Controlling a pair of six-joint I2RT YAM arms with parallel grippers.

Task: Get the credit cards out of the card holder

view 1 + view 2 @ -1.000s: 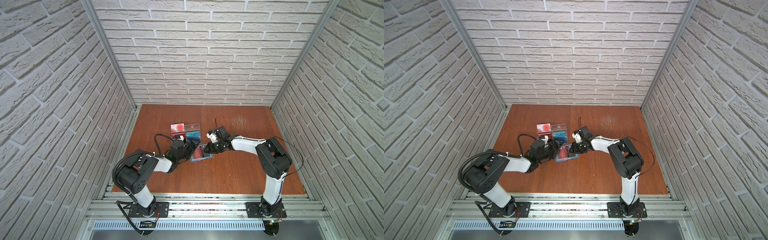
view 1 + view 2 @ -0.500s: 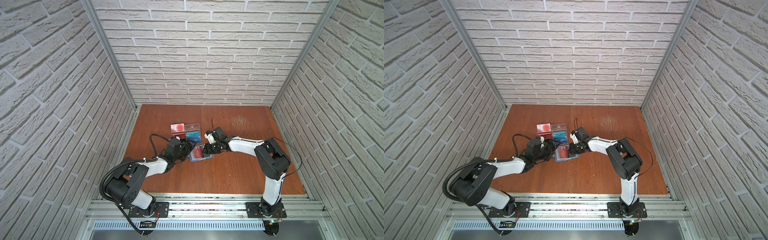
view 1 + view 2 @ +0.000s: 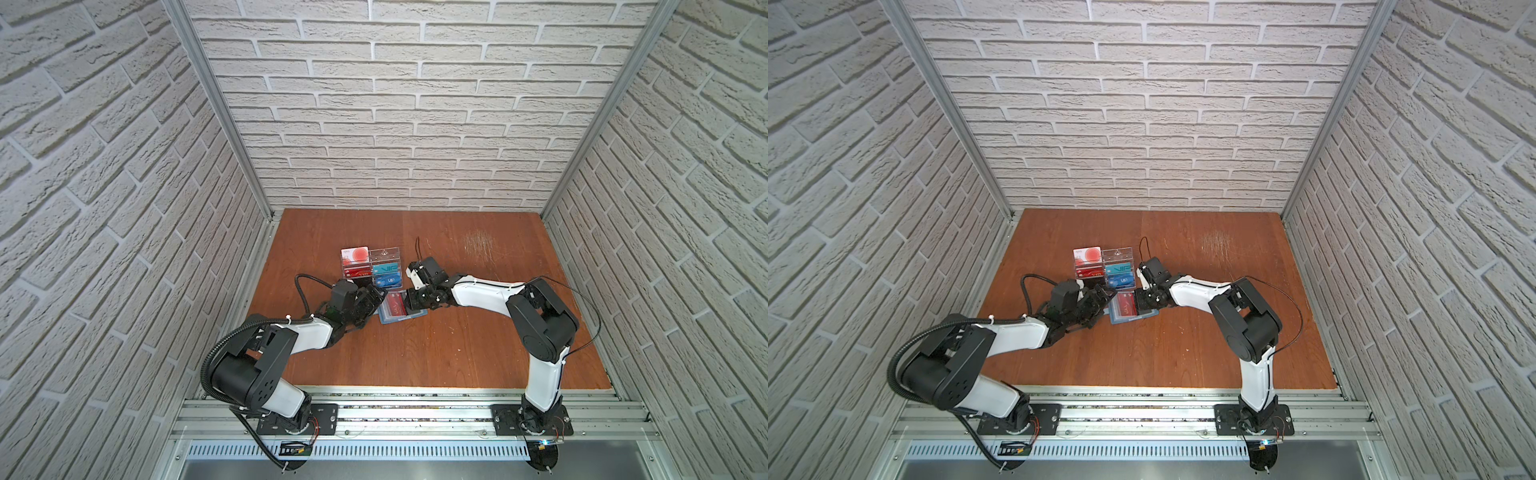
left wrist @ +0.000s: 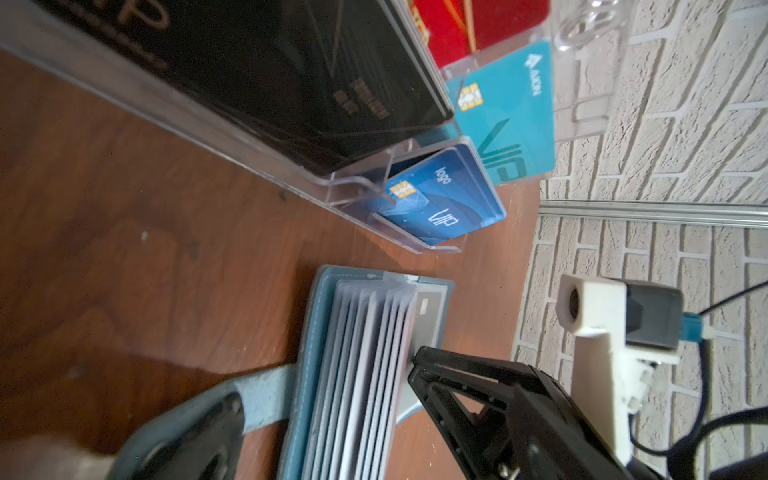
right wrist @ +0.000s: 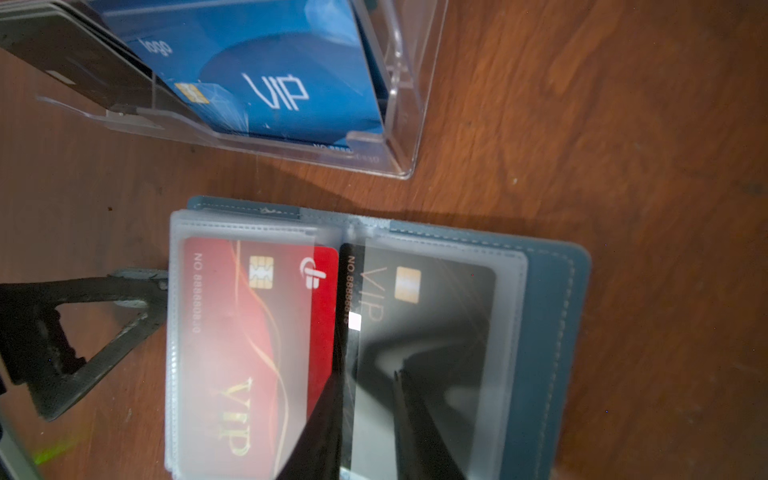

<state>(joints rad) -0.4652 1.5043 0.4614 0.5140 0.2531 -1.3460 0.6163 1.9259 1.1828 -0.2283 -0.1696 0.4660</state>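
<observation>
Two roles for you: left gripper, jaws wide, braces the card holder at its left edge; right gripper, jaws narrow, perhaps nips the black credit card, though you cannot tell

On red card in card holder sleeve: "VIP" in gold; "NO 8888…" along one edge, later digits blurred; white emblem without legible name.
On black card in facing sleeve: "VIP"; "NO 8888…", remainder covered.
On blue card in acrylic rack: "VIP" and "logo" in white.
On teal card in same rack: "VIP"; small brand word ending in "ON", only partly legible.
On black rack card: gold lettering ending in "P", cut by frame edge.
</observation>
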